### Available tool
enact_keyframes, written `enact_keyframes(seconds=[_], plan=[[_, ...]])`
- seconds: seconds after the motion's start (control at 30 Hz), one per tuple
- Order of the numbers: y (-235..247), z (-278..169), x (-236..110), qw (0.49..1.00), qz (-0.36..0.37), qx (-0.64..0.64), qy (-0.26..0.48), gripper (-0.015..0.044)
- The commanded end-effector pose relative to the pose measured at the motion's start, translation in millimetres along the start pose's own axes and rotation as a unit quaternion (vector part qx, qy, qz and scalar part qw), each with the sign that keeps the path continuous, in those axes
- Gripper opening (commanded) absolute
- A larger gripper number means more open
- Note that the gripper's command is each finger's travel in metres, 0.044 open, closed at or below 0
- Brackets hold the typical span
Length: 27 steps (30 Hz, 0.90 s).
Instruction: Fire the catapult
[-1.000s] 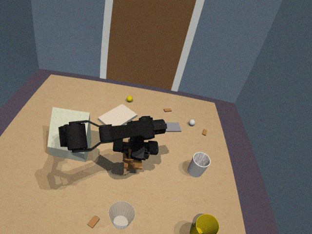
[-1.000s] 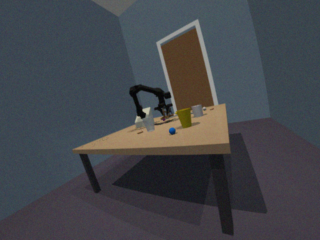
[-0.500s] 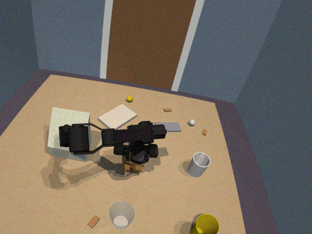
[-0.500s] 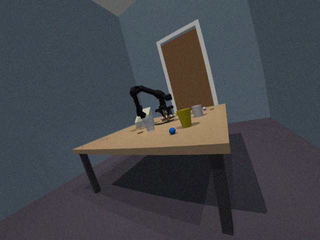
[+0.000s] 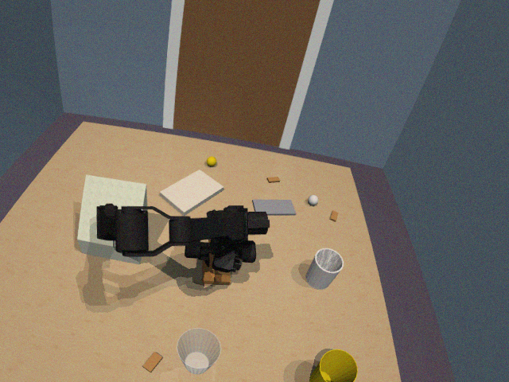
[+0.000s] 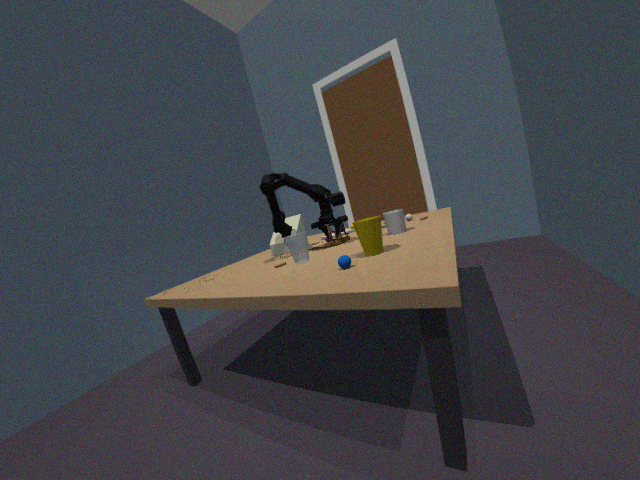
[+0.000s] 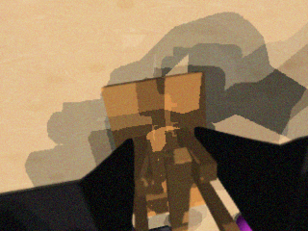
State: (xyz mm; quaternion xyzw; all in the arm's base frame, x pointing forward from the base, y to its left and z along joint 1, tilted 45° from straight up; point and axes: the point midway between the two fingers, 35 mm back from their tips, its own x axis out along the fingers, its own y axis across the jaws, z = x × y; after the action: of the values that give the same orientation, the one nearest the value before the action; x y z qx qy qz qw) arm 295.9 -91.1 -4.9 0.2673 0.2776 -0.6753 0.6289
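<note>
My gripper (image 5: 222,267) (image 6: 330,231) (image 7: 164,138) points down and is shut on the brown wooden catapult (image 5: 216,278) (image 6: 339,240) (image 7: 180,91), with black fingers on both sides of its frame. The arm covers much of the catapult in the top view. A purple ball (image 7: 244,223) shows partly beside a catapult bar at the wrist view's lower right; whether it rests in the catapult is unclear. A grey-white mug (image 5: 320,276) (image 6: 395,222) stands upright right of the catapult. A pale, see-through-looking cup (image 5: 197,349) (image 6: 298,248) stands nearer the top view's bottom edge.
A yellow cup (image 5: 341,368) (image 6: 370,236) and a blue ball (image 6: 344,261) stand apart. A yellow ball (image 5: 211,161), a white ball (image 5: 312,200), a cream slab (image 5: 192,192), a grey plate (image 5: 273,207) and small orange tiles lie around. A pale green block (image 5: 113,191) is by the arm's base.
</note>
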Motion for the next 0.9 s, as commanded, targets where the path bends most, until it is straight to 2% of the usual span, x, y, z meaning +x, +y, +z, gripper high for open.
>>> enact_keyframes(seconds=[0.0,0.1,0.57,0.67,0.77,0.87], plan=[[0,0,-1,1.000,0.001,0.000,0.000,0.0000],[0,0,-1,1.000,0.001,0.000,0.000,0.0000],[1,0,-4,1.000,0.001,0.000,0.000,0.0367],[4,-2,-41,1.000,0.001,-0.001,0.003,0.0440],[1,-2,-90,1.000,0.000,-0.002,0.002,0.0440],[-1,-1,-101,1.000,-0.001,-0.002,0.001,0.0440]])
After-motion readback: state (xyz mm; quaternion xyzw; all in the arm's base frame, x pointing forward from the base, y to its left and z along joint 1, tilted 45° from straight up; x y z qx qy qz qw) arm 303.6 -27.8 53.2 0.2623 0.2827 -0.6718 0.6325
